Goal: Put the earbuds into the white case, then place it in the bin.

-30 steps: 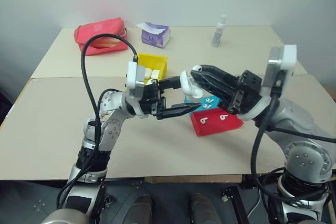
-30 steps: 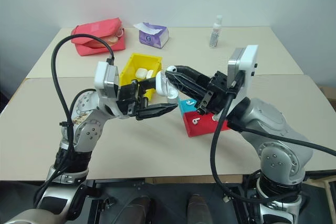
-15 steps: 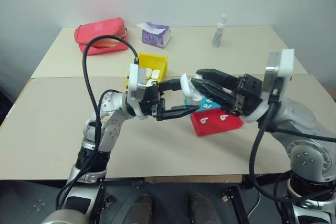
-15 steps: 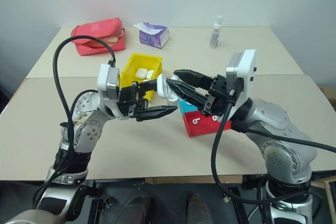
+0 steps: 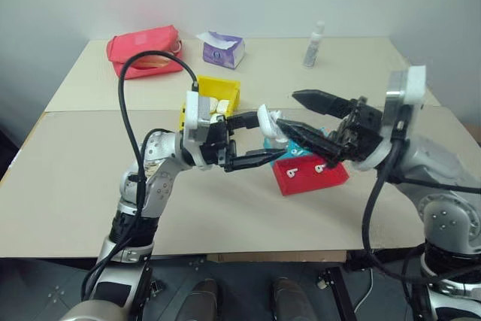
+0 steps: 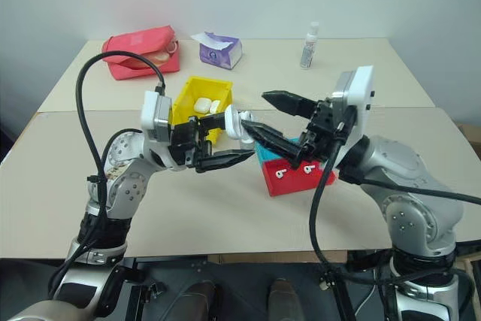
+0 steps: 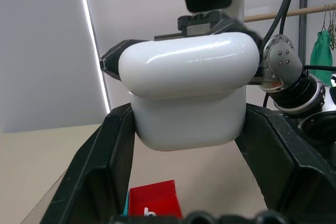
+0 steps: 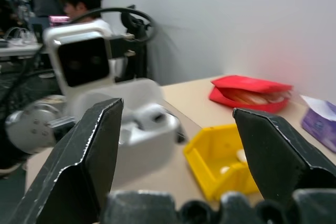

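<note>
Here, at the centre of the left eye view, the left gripper [image 5: 259, 139] is clenched on the white case [image 5: 269, 122], holding it up above the table [image 5: 90, 178]. In the left wrist view the case [image 7: 189, 90] sits between the two black fingers [image 7: 102, 166], its lid open. The right gripper [image 5: 297, 114] stands just right of the case with its fingers spread wide and nothing held between them; its lower finger reaches close to the case, and I cannot tell whether it touches.

Behind the left gripper, above centre, the yellow bin [image 5: 214, 95] holds several white cases [image 5: 218, 104]. Below the right gripper, right of centre, the red tray [image 5: 310, 176] carries loose earbuds [image 5: 319, 168], and a blue tray [image 6: 263, 150] lies against its far side, mostly hidden by the grippers.

Along the far edge, from upper left to upper right, lie a red zip pouch [image 5: 144, 49], a purple-and-white tissue pack [image 5: 222, 49] and a small clear bottle [image 5: 314, 44].
</note>
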`<state>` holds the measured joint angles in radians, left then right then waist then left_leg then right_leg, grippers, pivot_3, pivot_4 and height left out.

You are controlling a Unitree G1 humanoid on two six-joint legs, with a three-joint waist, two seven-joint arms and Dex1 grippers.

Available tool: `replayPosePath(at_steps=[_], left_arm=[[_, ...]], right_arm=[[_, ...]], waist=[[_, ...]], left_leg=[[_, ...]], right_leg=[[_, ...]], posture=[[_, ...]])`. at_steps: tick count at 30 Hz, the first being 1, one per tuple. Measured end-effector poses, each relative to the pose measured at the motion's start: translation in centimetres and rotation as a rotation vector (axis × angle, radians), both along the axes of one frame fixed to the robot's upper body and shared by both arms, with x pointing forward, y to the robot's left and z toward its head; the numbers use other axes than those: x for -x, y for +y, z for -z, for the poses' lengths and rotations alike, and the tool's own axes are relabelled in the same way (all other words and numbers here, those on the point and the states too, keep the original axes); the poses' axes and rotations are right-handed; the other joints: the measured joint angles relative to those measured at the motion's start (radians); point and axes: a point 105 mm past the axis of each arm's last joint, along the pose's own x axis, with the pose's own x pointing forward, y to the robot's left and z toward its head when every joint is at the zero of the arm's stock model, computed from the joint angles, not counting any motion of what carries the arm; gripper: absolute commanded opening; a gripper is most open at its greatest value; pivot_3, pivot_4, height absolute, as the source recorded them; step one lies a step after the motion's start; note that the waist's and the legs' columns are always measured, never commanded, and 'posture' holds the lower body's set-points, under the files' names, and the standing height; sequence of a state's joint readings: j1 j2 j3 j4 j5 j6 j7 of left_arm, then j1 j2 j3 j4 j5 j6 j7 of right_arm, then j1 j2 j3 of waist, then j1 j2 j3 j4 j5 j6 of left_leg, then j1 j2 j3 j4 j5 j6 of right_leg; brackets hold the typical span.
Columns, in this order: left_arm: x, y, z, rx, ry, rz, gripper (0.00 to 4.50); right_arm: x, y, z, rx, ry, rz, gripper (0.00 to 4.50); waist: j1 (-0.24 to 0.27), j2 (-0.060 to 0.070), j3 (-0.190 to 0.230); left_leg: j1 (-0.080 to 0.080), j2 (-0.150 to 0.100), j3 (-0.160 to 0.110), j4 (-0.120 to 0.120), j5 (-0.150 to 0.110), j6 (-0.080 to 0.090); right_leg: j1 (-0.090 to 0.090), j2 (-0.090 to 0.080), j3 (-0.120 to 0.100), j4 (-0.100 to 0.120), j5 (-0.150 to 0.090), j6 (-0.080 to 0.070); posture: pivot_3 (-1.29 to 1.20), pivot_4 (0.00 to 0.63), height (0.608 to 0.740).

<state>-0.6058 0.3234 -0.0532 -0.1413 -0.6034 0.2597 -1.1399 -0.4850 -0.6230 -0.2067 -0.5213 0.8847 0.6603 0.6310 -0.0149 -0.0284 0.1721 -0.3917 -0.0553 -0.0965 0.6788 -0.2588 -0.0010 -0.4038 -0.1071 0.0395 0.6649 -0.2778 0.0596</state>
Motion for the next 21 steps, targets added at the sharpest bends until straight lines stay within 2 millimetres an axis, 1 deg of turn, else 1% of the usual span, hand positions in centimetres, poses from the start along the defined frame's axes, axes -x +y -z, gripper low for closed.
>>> replayPosePath(at_steps=[1, 3, 5, 6, 7, 9, 10, 11, 13, 16, 17, 21], left_arm=[[0.0, 0.2, -0.1, 0.003, -0.002, -0.003, 2.83], [-0.1, 0.4, -0.1, 0.001, -0.004, -0.009, 2.83], [-0.1, 0.5, -0.2, -0.004, -0.007, -0.014, 2.83], [-0.2, 0.7, -0.2, -0.006, -0.008, -0.022, 2.83], [-0.2, 0.8, -0.2, -0.007, -0.009, -0.027, 2.83], [-0.3, 1.1, -0.3, -0.001, -0.011, -0.041, 2.83], [-0.4, 1.2, -0.4, 0.003, -0.010, -0.048, 2.83], [-0.5, 1.4, -0.5, 0.007, -0.010, -0.058, 2.83], [-0.7, 1.5, -0.6, 0.014, -0.011, -0.074, 2.83], [-1.0, 1.8, -1.0, 0.022, -0.034, -0.108, 2.83], [-1.1, 1.8, -1.1, 0.024, -0.039, -0.118, 2.83], [-1.2, 2.1, -1.3, 0.032, -0.041, -0.139, 2.83]], right_arm=[[-0.8, -1.0, -0.7, 0.001, -0.009, 0.039, 3.88], [-1.9, -2.2, -2.1, 0.021, -0.033, 0.103, 3.88], [-3.4, -3.7, -3.3, 0.070, -0.049, 0.187, 3.88], [-4.4, -4.6, -3.6, 0.127, -0.056, 0.236, 3.88], [-5.3, -4.9, -3.2, 0.203, -0.051, 0.265, 3.88], [-7.5, -5.7, -1.5, 0.426, -0.029, 0.312, 3.88], [-8.4, -6.0, -0.6, 0.507, -0.021, 0.321, 3.88], [-9.3, -6.0, 0.5, 0.609, -0.022, 0.306, 3.88], [-10.6, -5.8, 2.6, 0.822, -0.057, 0.234, 3.88], [-11.6, -5.6, 5.0, 1.072, -0.108, 0.089, 3.88], [-11.9, -5.5, 5.4, 1.126, -0.119, 0.047, 3.88], [-12.6, -4.4, 6.8, 1.239, -0.136, -0.099, 3.88]], waist=[[-0.001, 0.000, 0.000], [-0.002, 0.000, 0.000], [-0.002, 0.000, 0.000], [-0.002, 0.000, 0.000], [-0.002, 0.000, 0.000], [-0.006, 0.000, 0.000], [-0.007, 0.000, 0.000], [-0.010, 0.000, 0.000], [-0.018, 0.000, 0.000], [-0.027, 0.000, 0.000], [-0.028, 0.000, 0.000], [-0.032, 0.000, 0.000]], left_leg=[[0.000, 0.000, 0.000, 0.000, 0.000, 0.000], [0.000, 0.000, 0.000, -0.001, 0.000, 0.000], [0.000, 0.000, 0.001, -0.001, 0.000, 0.000], [0.000, 0.000, 0.001, -0.001, 0.000, 0.000], [0.000, 0.000, 0.002, -0.001, 0.000, 0.000], [0.000, 0.000, 0.004, 0.000, 0.000, 0.001], [0.000, 0.000, 0.004, -0.001, 0.000, 0.001], [0.001, 0.001, 0.005, -0.001, 0.000, 0.001], [0.000, 0.001, 0.005, -0.001, 0.000, 0.001], [-0.001, 0.001, 0.005, -0.001, 0.000, 0.000], [-0.001, 0.001, 0.005, -0.001, 0.000, 0.000], [-0.001, 0.002, 0.005, 0.000, 0.002, -0.004]], right_leg=[[0.000, 0.000, 0.000, 0.000, 0.000, 0.000], [0.000, 0.000, 0.000, 0.000, 0.000, 0.000], [0.000, 0.000, 0.000, 0.000, 0.000, 0.000], [0.000, 0.000, 0.000, -0.001, 0.000, 0.000], [0.000, 0.000, 0.001, -0.001, 0.000, 0.000], [-0.001, 0.000, 0.001, -0.001, 0.000, 0.000], [-0.001, 0.000, 0.001, -0.001, 0.000, 0.000], [-0.001, 0.000, 0.002, -0.001, 0.000, 0.000], [-0.001, 0.000, 0.002, -0.001, 0.000, 0.000], [-0.002, 0.000, 0.002, -0.002, 0.000, 0.000], [-0.002, 0.000, 0.002, -0.002, 0.000, 0.000], [-0.003, 0.000, 0.003, -0.002, 0.000, 0.000]], posture=[[0.00, 0.150, 0.740], [0.00, 0.150, 0.740], [0.00, 0.150, 0.740], [0.00, 0.150, 0.740], [0.00, 0.150, 0.740], [0.00, 0.150, 0.740], [0.00, 0.150, 0.740], [0.00, 0.150, 0.740], [0.00, 0.150, 0.740], [0.00, 0.150, 0.740], [0.00, 0.150, 0.740], [0.00, 0.150, 0.740]])
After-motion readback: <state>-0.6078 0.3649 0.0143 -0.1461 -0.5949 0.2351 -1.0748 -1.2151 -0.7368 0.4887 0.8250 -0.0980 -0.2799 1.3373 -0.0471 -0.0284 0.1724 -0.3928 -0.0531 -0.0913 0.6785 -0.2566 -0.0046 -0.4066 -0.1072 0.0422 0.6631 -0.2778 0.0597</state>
